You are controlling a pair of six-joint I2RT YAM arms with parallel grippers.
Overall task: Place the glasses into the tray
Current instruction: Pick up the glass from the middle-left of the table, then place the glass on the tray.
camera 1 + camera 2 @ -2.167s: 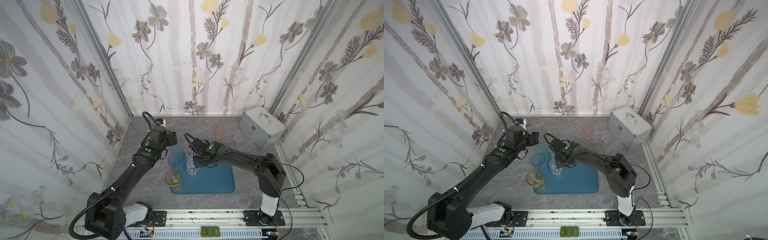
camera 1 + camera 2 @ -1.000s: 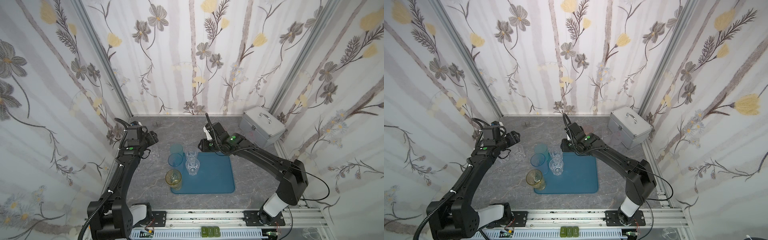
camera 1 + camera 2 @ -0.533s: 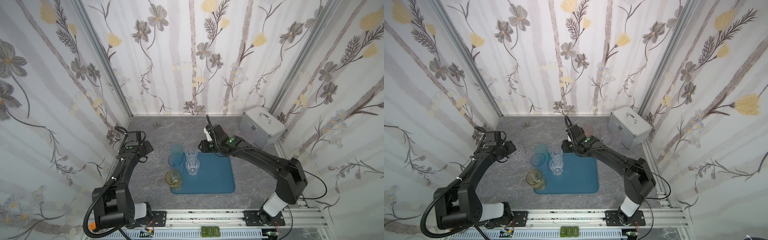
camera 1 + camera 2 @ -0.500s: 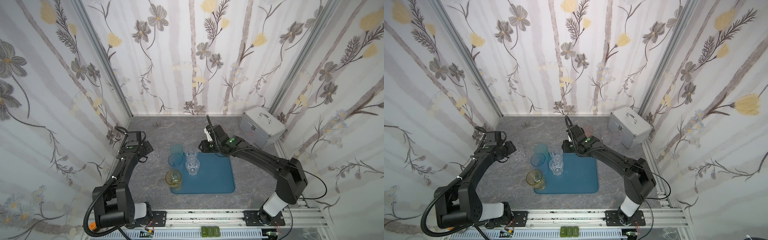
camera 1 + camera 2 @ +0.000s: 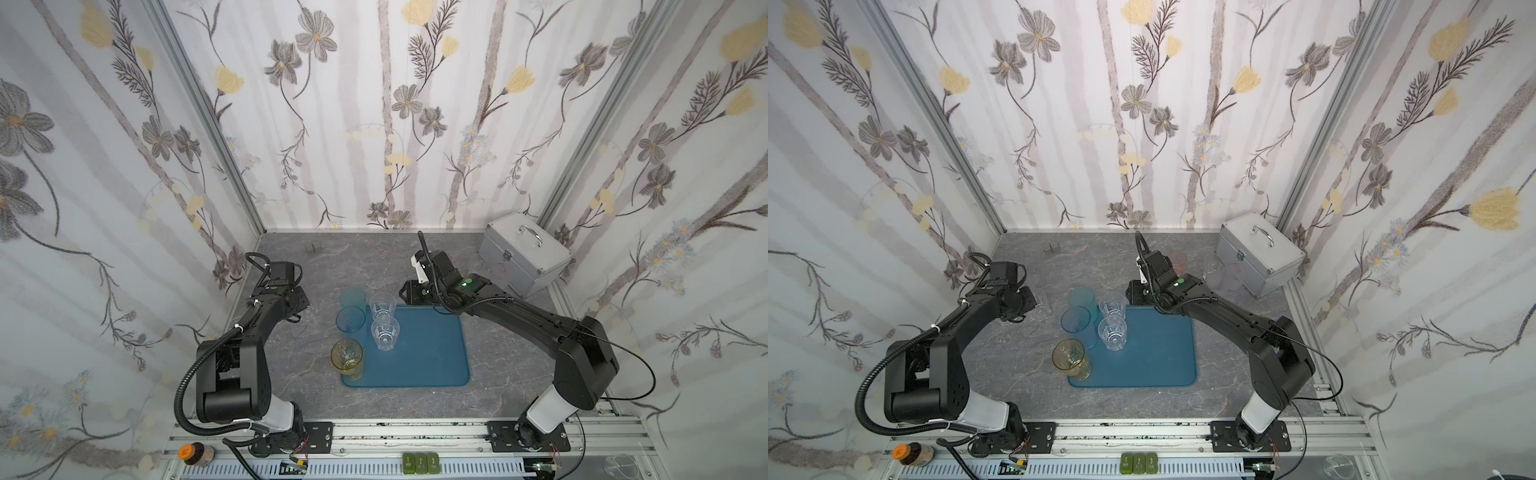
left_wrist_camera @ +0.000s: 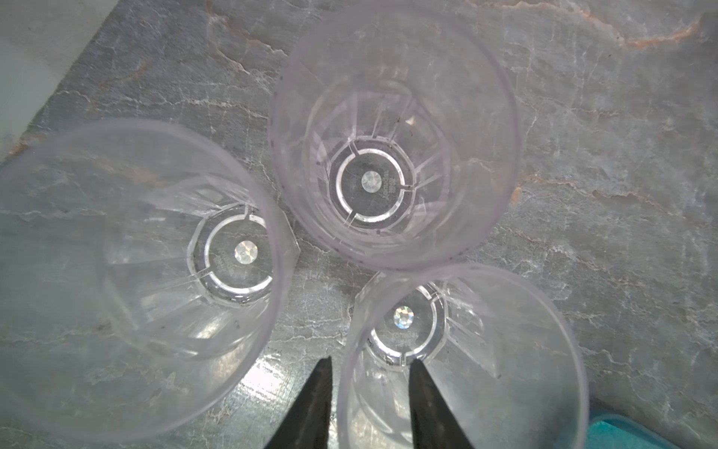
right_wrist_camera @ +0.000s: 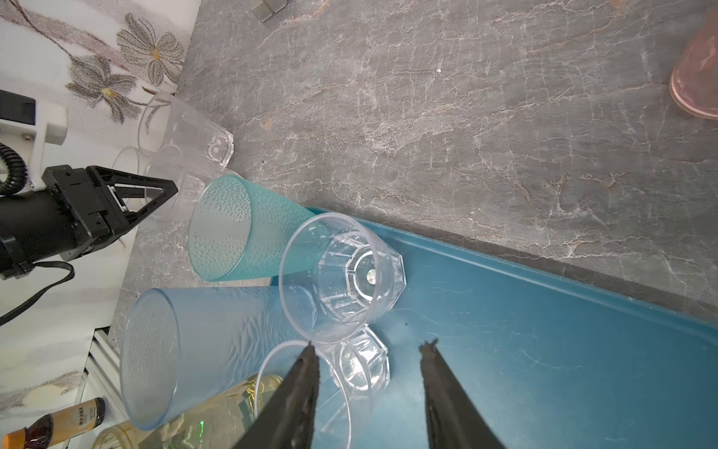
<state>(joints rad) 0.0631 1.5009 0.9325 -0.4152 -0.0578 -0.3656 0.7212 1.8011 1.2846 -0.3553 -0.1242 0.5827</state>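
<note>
At the near rail sit three green buttons point(image 5: 421, 462) and a brown bottle point(image 5: 193, 455) with an orange cap. Beyond them the teal tray point(image 5: 428, 353) lies flat on the grey marbled tabletop point(image 5: 316, 374). An amber tumbler point(image 5: 347, 359) stands upright at the tray's near left corner. Two clear faceted tumblers point(image 5: 384, 332) stand on its left side, one behind the other.

Just left of these are a light blue tumbler point(image 5: 350, 320) and a teal dotted tumbler point(image 5: 352, 297). Their bases are hidden, so I cannot tell whether they stand on the tray or just off its edge.

The right gripper point(image 7: 369, 344) hovers over the tray's far edge, jaws spread with nothing between them. In both top views its own wrist covers it.

Left of the tray, the left gripper point(image 6: 370, 359) points down at three more clear tumblers point(image 6: 388, 155) packed together on the tabletop, faint in both top views. Its jaws straddle the rim wall of the tumbler closest to the tray point(image 6: 485, 350), one finger outside and one inside, apart and not yet pinching.

Far back, a pink tumbler point(image 5: 1177, 262) is half hidden behind the right arm. Frosted tumblers point(image 5: 1225, 278) blur against the silver metal case point(image 5: 1260, 253), and a small grey block point(image 5: 1050, 248) sits by the wall.
</note>
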